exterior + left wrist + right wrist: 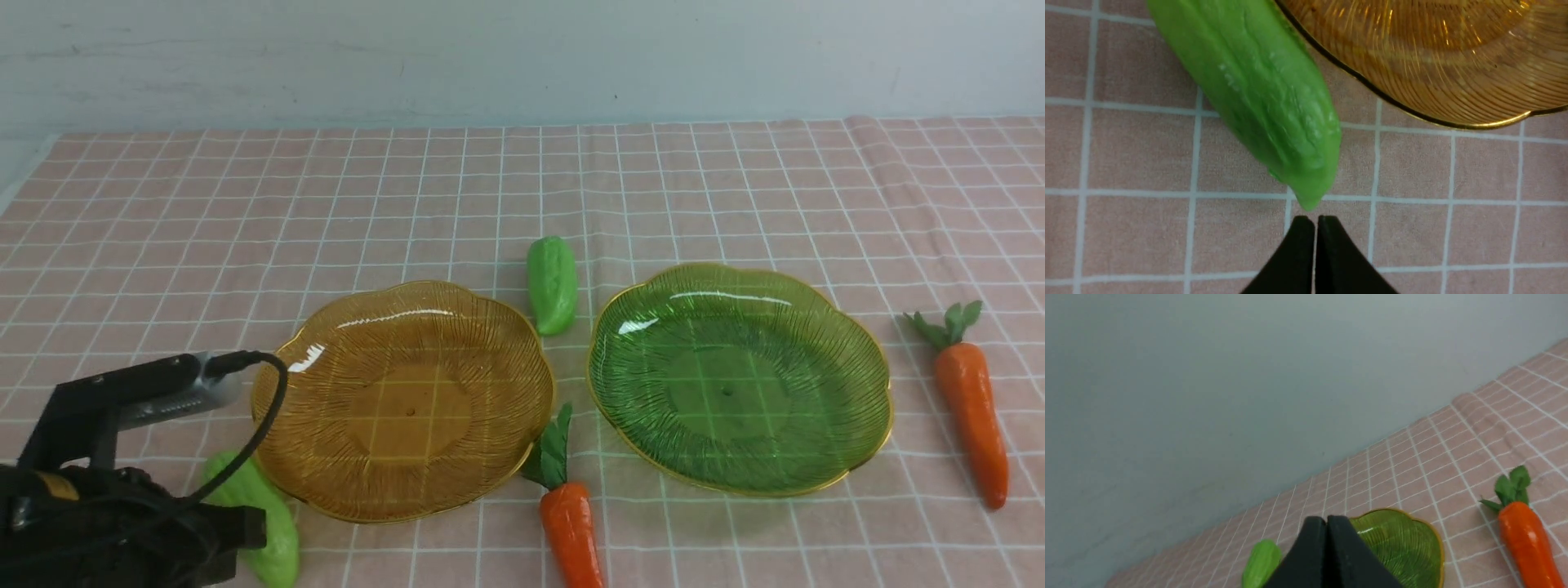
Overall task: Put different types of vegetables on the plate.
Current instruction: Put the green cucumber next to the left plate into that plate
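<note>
An amber glass plate point(404, 400) and a green glass plate point(739, 380) lie side by side, both empty. One light-green gourd point(552, 284) lies between them at the back. The other gourd point(265, 523) lies at the amber plate's near left, partly hidden by my left arm point(106, 490). One carrot point(569, 527) lies in front between the plates, the other carrot point(971, 412) right of the green plate. My left gripper point(1314, 222) is shut and empty, tips just short of the gourd's end point(1261, 94). My right gripper point(1327, 519) is shut and empty, held high.
A pink checked cloth point(245, 212) covers the table up to a pale wall point(522, 57). The amber plate's rim point(1412, 116) lies close beside the near gourd. The right wrist view shows the green plate point(1404, 547), the right carrot point(1527, 543) and the back gourd point(1261, 559).
</note>
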Controlling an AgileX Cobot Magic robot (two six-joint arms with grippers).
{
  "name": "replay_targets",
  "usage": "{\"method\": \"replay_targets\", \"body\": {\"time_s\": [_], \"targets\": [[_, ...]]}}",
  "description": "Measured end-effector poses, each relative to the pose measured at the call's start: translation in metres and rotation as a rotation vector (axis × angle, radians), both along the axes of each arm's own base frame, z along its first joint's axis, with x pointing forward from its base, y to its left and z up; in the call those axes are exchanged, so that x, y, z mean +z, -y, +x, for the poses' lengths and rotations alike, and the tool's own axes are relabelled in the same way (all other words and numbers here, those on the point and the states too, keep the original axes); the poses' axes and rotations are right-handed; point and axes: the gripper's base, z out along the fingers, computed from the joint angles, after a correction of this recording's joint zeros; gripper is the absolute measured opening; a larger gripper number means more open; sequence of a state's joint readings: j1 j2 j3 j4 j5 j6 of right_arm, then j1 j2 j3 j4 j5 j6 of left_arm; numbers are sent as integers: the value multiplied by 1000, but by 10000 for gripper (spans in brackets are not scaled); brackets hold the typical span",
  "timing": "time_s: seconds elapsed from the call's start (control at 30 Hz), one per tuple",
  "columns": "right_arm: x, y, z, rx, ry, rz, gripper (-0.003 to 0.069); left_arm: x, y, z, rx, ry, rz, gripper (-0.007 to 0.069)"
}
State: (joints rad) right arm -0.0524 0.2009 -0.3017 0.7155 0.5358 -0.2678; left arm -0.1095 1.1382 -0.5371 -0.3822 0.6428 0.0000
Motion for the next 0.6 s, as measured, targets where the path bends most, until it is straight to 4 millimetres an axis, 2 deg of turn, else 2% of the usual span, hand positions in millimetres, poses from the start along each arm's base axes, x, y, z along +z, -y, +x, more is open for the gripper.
{"method": "replay_targets", "body": {"time_s": [0.17,0.3,0.47,0.5,0.6], "targets": [[18,-3,17,79,-155,-108,-15,-4,1,6,-41,19,16,1],[20,-4,27,117,-222,-151,-15,-5,1,9,-87,54,42,45],[16,-5,33,143,-265,-174,-15,-3,-1,14,-92,114,64,206],[16,-5,33,145,-267,-174,-15,-3,-1,16,-88,129,68,319],[16,-5,33,147,-267,-178,-15,-6,-1,19,-82,129,72,461]]}}
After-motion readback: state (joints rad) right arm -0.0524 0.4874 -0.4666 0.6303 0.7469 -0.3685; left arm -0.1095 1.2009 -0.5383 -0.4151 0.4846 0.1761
